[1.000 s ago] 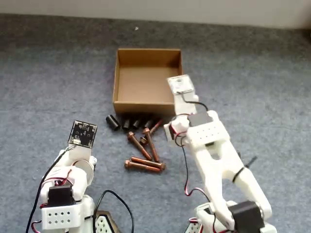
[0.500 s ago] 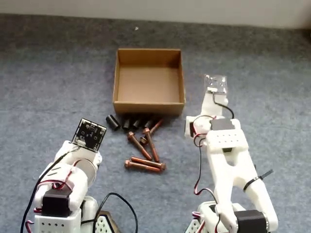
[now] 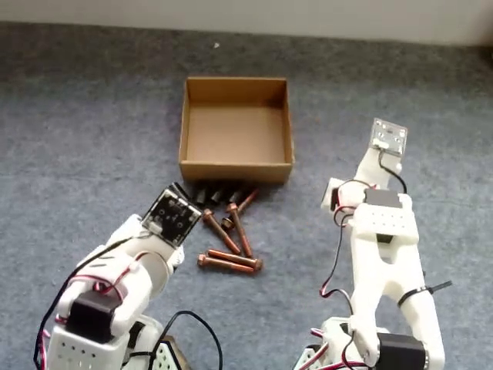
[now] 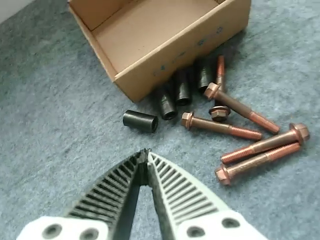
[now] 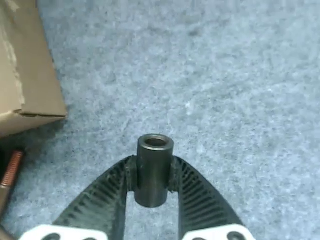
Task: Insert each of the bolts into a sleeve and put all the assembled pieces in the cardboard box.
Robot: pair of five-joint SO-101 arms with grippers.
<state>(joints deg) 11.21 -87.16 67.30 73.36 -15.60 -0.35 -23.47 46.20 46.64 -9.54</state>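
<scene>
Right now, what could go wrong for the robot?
1. The right fingers hold the sleeve just at their tips, so it might slip out.
2. The bolts lie bunched, some touching, so the left fingers, shut now, could knock several while picking one.
3. Some other sleeves lie against the box, which may crowd a grasp.

The high camera looks down and forward over the surface (image 3: 85,116). Wrist cameras sit close behind the left end effector (image 4: 145,156) and right end effector (image 5: 152,162); all 3 views share the cardboard box (image 3: 237,169).
</scene>
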